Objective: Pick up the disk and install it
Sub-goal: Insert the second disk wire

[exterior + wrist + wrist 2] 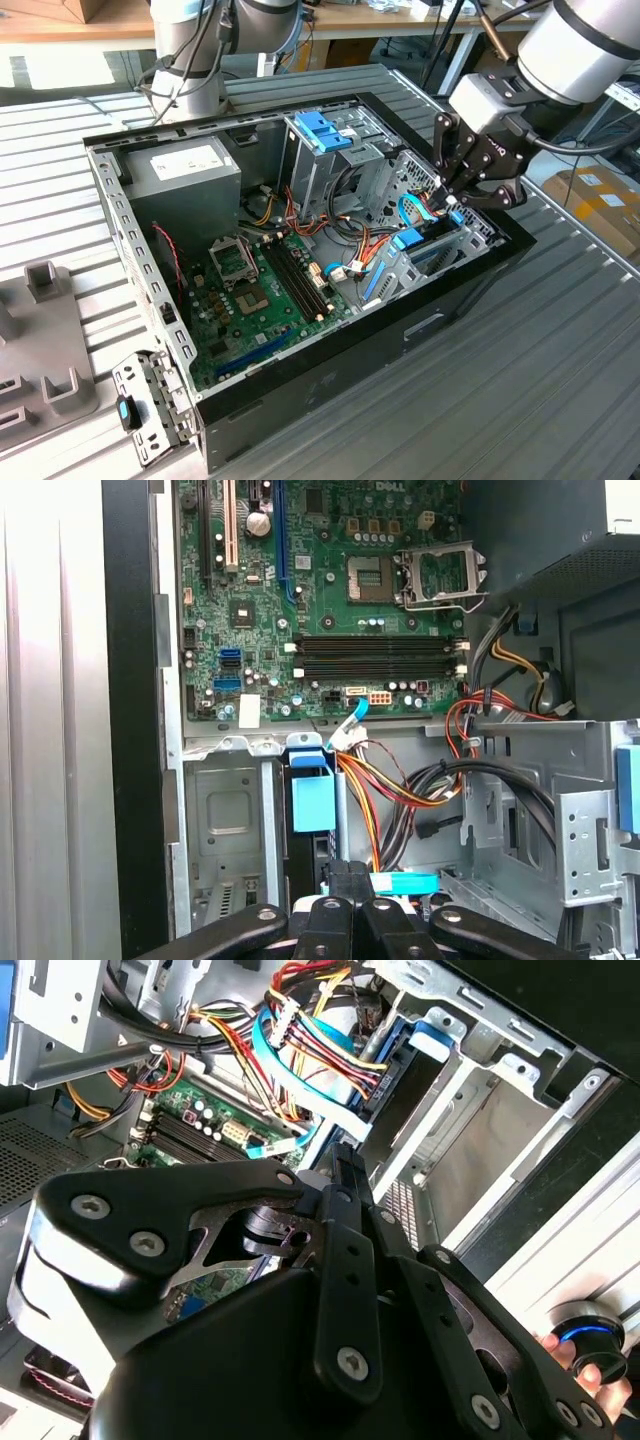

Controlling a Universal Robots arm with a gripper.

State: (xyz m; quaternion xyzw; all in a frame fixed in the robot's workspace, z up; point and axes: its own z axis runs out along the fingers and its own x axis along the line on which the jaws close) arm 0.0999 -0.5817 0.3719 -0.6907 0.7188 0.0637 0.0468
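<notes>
Gripper [350, 872]: fingers drawn together with nothing seen between them, tips low over the drive bay [230, 820], just beside the disk.
Disk [312, 805]: stands on edge in the bay, blue rail uppermost; judged seated.
Hazard: the flat blue cable [405, 883] and wire bundle [390, 780] crowd the fingertips; a snag could unseat connectors.
Markings: white sticker [188, 160] on the power supply [180, 185]; print illegible.
</notes>
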